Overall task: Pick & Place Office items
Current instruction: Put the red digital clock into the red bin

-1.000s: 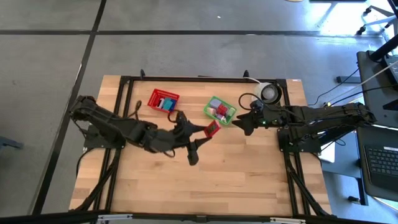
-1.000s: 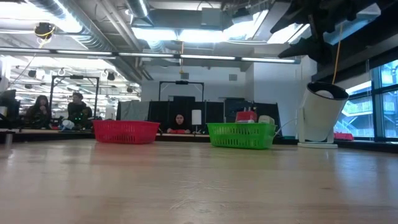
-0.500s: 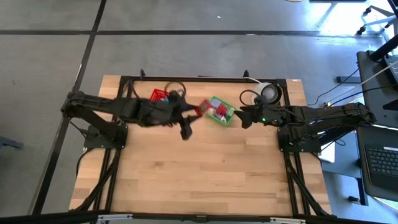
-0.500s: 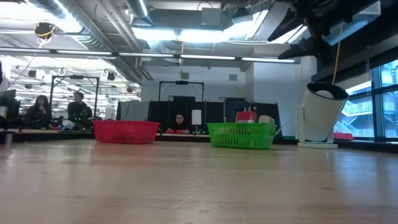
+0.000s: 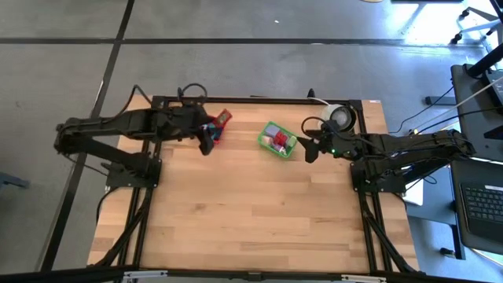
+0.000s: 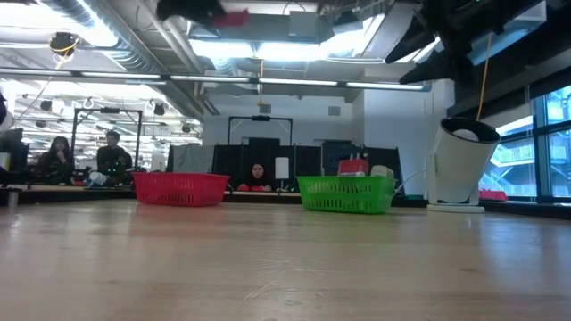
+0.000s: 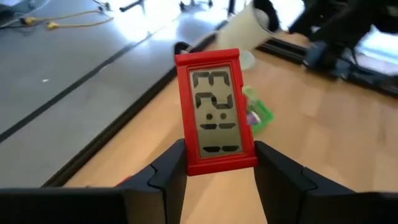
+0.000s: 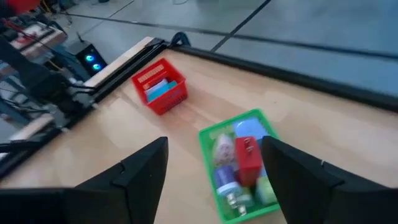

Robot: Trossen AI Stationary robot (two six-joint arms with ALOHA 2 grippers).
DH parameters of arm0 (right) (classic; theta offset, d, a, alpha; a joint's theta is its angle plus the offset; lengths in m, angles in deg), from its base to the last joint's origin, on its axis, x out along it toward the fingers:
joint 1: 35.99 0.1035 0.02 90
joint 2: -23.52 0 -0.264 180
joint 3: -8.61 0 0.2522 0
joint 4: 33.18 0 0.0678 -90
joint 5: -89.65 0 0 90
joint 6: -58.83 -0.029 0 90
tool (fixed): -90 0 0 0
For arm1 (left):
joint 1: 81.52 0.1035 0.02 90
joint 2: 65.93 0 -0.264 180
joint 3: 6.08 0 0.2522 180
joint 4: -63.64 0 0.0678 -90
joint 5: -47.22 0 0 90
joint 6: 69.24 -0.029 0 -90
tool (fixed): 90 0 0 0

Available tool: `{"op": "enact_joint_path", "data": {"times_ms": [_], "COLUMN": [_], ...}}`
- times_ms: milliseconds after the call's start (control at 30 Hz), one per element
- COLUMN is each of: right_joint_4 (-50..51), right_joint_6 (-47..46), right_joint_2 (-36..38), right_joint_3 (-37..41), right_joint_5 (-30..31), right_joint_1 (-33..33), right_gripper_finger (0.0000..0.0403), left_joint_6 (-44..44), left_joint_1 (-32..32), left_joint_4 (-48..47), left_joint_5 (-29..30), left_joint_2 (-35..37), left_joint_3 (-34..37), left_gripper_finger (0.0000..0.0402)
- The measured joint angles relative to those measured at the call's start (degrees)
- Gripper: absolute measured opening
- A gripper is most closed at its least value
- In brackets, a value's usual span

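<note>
My left gripper [image 7: 214,163] is clamped on a small red digital clock [image 7: 214,111], its grey display facing my wrist camera and the fingers [image 7: 169,171] pressing its lower edges from both sides. In the high view that gripper [image 5: 211,132] sits in the upper middle-left of the frame, over the red basket [image 5: 222,118], which it mostly hides. In the low view the clock [image 6: 231,17] shows as a red blur at the top edge, well above the red basket [image 6: 180,188] at left centre.

My right gripper [image 5: 310,148] hangs in the right-centre of the high view, just right of the green basket [image 5: 277,140], with its fingers [image 8: 140,174] spread apart and holding nothing. Its wrist view shows the green basket [image 8: 208,137] at lower centre with several office items [image 8: 248,159] inside, a red block among them, and the red basket [image 8: 163,87] at upper left with a teal piece [image 8: 163,91] in it. A white cup-like container [image 6: 462,162] stands at the right of the low view.
</note>
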Motion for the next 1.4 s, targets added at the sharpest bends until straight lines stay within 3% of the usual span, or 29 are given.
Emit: {"op": "enact_joint_path", "data": {"times_ms": [267,467,567,1100,1400], "right_joint_4": [0.02,0.0,0.0,0.0,0.02], "right_joint_6": [7.36,8.73,8.7,11.67,15.62], "right_joint_2": [0.0,-0.07,-0.05,-0.07,-0.07], "right_joint_3": [0.0,0.0,0.0,0.0,0.0], "right_joint_5": [3.47,3.49,3.49,3.47,3.03], "right_joint_1": [-1.07,-2.29,-2.79,-2.97,-2.97], "right_gripper_finger": [0.0261,0.0262,0.0262,0.0262,0.0262], "left_joint_6": [4.87,8.18,11.68,13.55,10.73], "left_joint_1": [11.94,21.02,23.66,26.85,26.66], "left_joint_4": [22.01,36.49,39.39,37.72,46.32], "left_joint_5": [-5.95,-5.72,-6.08,-10.12,-10.2], "left_joint_2": [10.47,9.31,7.08,-1.6,-1.31], "left_joint_3": [24.49,39.9,44.53,47.86,47.86], "left_gripper_finger": [0.015,0.016,0.0163,0.0167,0.0184]}}
